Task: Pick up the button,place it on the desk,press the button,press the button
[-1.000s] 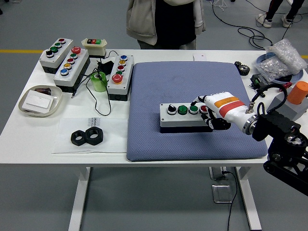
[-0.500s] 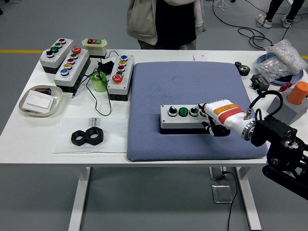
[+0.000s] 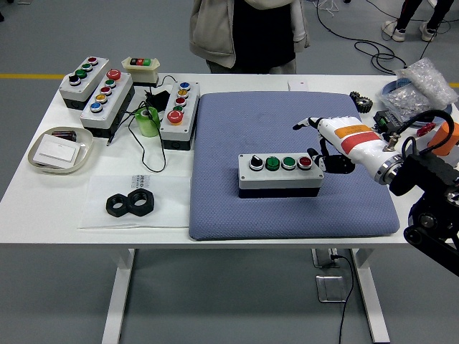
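A grey button box (image 3: pixel 280 174) with a black knob, two green buttons and a red button lies on the blue mat (image 3: pixel 287 122), near its middle. My right hand (image 3: pixel 324 145), white with an orange band, hovers just right of and above the box's right end. It has moved off the red button; the index finger points left, the black thumb curls loosely beside the box's end and holds nothing. The left arm is out of view.
Three more button boxes (image 3: pixel 105 97) and a small switch box (image 3: pixel 140 69) stand at the back left, with a green tape roll (image 3: pixel 148 122), a dish (image 3: pixel 60 150) and black nuts (image 3: pixel 131 203). Clutter and an orange-topped device (image 3: pixel 441 143) sit at the right edge. A person (image 3: pixel 247 32) stands at the far side.
My right hand has drawn back from the red button at the box's right end and lifted up and to the right. The box stays put on the mat.
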You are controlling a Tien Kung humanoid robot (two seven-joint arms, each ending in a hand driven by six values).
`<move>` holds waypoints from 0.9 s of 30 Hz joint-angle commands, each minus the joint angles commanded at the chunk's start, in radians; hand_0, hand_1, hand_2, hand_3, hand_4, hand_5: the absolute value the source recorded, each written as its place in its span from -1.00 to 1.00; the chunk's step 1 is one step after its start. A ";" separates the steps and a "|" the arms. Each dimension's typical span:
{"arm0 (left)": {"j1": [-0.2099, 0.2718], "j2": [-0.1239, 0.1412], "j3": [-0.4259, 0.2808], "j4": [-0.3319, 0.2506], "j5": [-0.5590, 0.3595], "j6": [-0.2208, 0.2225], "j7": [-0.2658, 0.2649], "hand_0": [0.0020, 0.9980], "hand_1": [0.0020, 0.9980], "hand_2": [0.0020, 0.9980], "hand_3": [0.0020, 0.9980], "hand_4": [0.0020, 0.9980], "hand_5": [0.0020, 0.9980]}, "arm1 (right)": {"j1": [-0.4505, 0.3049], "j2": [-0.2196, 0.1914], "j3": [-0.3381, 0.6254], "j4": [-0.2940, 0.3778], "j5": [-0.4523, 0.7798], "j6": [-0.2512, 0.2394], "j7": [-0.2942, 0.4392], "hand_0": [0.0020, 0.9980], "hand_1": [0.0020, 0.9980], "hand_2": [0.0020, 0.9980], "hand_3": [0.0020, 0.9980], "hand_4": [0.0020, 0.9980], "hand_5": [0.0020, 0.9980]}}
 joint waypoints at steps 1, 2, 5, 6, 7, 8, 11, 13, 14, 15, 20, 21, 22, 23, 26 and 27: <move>0.000 0.000 0.001 0.000 -0.002 0.000 -0.001 0.50 0.57 0.72 0.55 0.10 1.00 | -0.007 -0.002 0.023 -0.005 0.045 -0.023 0.025 0.35 0.05 0.21 1.00 0.39 -1.00; -0.001 0.000 0.003 0.000 -0.004 0.000 -0.001 0.50 0.57 0.72 0.55 0.10 1.00 | -0.014 -0.003 0.042 -0.009 0.080 -0.040 0.047 0.35 0.05 0.21 1.00 0.39 -1.00; -0.002 0.000 0.007 -0.001 -0.010 0.001 -0.003 0.50 0.57 0.72 0.55 0.10 1.00 | -0.036 -0.006 0.106 -0.028 0.210 -0.080 0.129 0.84 0.59 0.79 1.00 0.39 -0.91; -0.002 0.000 0.007 -0.001 -0.011 0.001 -0.003 0.50 0.57 0.72 0.55 0.10 1.00 | -0.041 -0.007 0.128 -0.035 0.249 -0.088 0.155 0.84 0.59 0.79 1.00 0.39 -0.91; -0.002 0.000 0.008 -0.001 -0.013 0.001 -0.004 0.50 0.57 0.72 0.55 0.10 1.00 | -0.048 -0.007 0.154 -0.048 0.294 -0.096 0.185 0.84 0.59 0.79 1.00 0.39 -0.91; -0.002 0.000 0.008 -0.001 -0.013 0.001 -0.004 0.50 0.57 0.72 0.55 0.10 1.00 | -0.053 -0.007 0.173 -0.058 0.333 -0.101 0.209 0.84 0.59 0.79 1.00 0.39 -0.91; -0.003 0.001 0.009 -0.001 -0.014 0.001 -0.004 0.50 0.57 0.72 0.55 0.10 1.00 | -0.061 -0.006 0.216 -0.090 0.463 -0.100 0.253 0.86 0.63 0.84 0.96 0.36 -0.71; -0.003 0.001 0.009 -0.001 -0.013 0.000 -0.004 0.50 0.57 0.72 0.55 0.10 1.00 | -0.069 -0.006 0.251 -0.122 0.548 -0.102 0.273 0.86 0.63 0.84 0.96 0.36 -0.71; -0.003 0.001 0.009 -0.001 -0.013 0.000 -0.004 0.50 0.57 0.72 0.55 0.10 1.00 | -0.072 -0.007 0.261 -0.131 0.587 -0.103 0.279 0.86 0.63 0.84 0.96 0.36 -0.71; -0.003 0.001 0.009 -0.001 -0.013 0.000 -0.004 0.50 0.57 0.72 0.55 0.10 1.00 | -0.073 -0.007 0.265 -0.134 0.626 -0.104 0.281 0.86 0.63 0.84 0.96 0.36 -0.71; -0.003 -0.001 0.008 0.000 -0.013 0.000 -0.004 0.50 0.57 0.72 0.55 0.10 1.00 | -0.091 -0.001 0.299 -0.202 0.840 -0.134 0.306 0.86 0.64 0.85 0.93 0.34 -0.61; -0.003 -0.001 0.007 0.000 -0.013 0.000 -0.004 0.50 0.57 0.72 0.55 0.10 1.00 | -0.093 0.000 0.301 -0.209 0.886 -0.137 0.307 0.86 0.64 0.85 0.93 0.34 -0.61; -0.003 -0.001 0.007 0.000 -0.013 0.000 -0.004 0.50 0.57 0.72 0.55 0.10 1.00 | -0.095 0.001 0.303 -0.218 0.925 -0.141 0.306 0.84 0.65 0.83 0.89 0.33 -0.59; -0.003 -0.001 0.007 0.000 -0.013 0.000 -0.004 0.50 0.57 0.72 0.55 0.10 1.00 | -0.098 0.002 0.305 -0.224 0.970 -0.143 0.305 0.84 0.65 0.83 0.89 0.33 -0.59; -0.003 -0.001 0.007 0.001 -0.014 0.000 -0.005 0.50 0.57 0.72 0.55 0.10 1.00 | -0.104 0.005 0.312 -0.235 1.094 -0.148 0.303 0.84 0.65 0.83 0.89 0.33 -0.59; -0.003 -0.001 0.007 0.001 -0.014 0.000 -0.005 0.50 0.57 0.72 0.55 0.10 1.00 | -0.104 0.005 0.312 -0.236 1.133 -0.148 0.303 0.84 0.65 0.83 0.89 0.33 -0.59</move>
